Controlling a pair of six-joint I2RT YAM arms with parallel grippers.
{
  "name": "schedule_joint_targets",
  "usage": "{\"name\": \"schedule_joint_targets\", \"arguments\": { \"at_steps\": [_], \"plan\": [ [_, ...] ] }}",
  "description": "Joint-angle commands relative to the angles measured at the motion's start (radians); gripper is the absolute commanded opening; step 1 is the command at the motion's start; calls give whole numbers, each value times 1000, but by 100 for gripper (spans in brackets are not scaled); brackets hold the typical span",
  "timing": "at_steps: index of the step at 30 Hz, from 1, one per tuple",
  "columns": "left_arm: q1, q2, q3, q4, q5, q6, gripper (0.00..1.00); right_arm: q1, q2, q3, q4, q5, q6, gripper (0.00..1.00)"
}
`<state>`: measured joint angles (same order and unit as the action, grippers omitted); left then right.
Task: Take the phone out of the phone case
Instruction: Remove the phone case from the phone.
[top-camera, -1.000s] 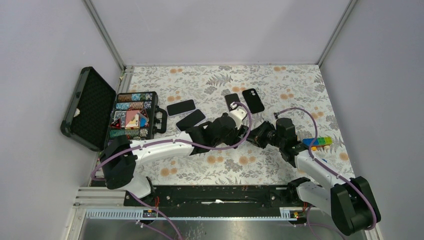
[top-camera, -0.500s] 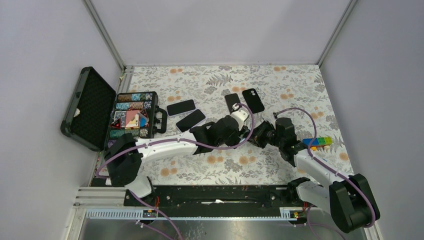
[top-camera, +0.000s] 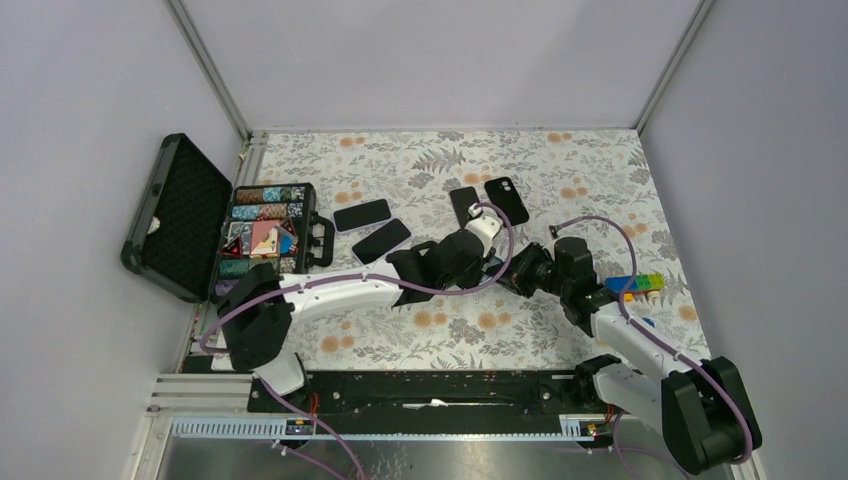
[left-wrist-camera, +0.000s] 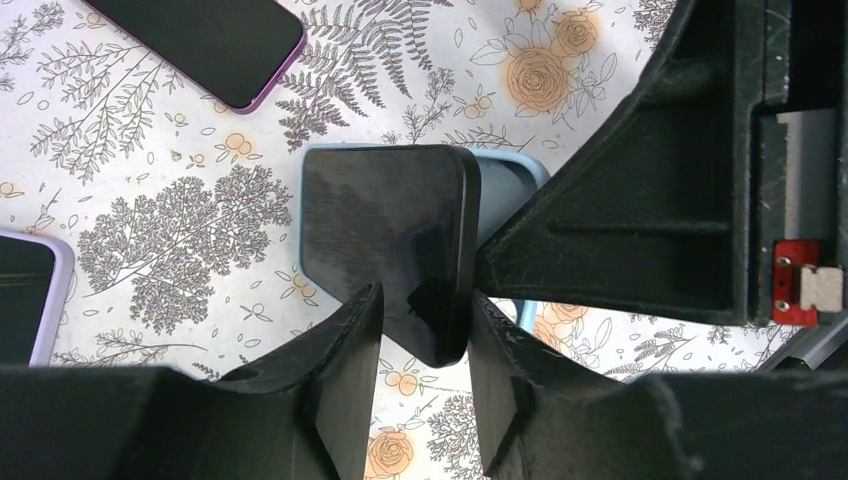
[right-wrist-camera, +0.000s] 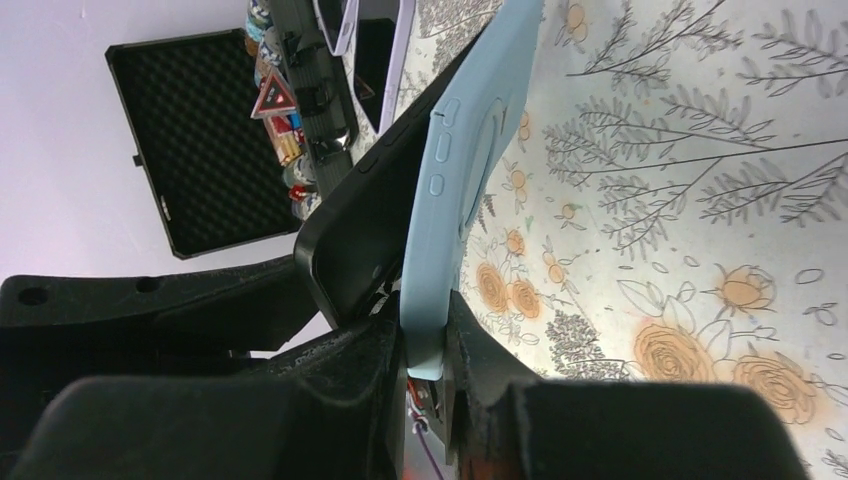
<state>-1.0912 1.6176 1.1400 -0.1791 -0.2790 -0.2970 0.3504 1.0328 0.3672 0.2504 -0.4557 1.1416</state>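
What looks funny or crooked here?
The black phone is partly out of its light blue case, leaning away from it like an open book. The right gripper pinches the case; the left gripper straddles the phone's corner. Nothing looks broken or spilled.

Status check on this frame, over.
Copy: left end effector straddles corner of phone, grip unconfirmed. Right end effector shut on case. Phone partly out of case. Nothing seen blocking.
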Motion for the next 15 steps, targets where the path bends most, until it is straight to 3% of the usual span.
{"name": "schedule_joint_targets", "arguments": {
  "at_steps": [1,8,15],
  "plan": [
    [21,52,45,32,-87,15,37,-1,-78,5,10,-97,-51,0],
    [45,55,62,52,-88,35,1,-1,-161,-14,-119,-44,-121,0],
    [96,-31,33,95,-14,48,0,-2,-204,-2,-259,58,-228,0]
  ]
}}
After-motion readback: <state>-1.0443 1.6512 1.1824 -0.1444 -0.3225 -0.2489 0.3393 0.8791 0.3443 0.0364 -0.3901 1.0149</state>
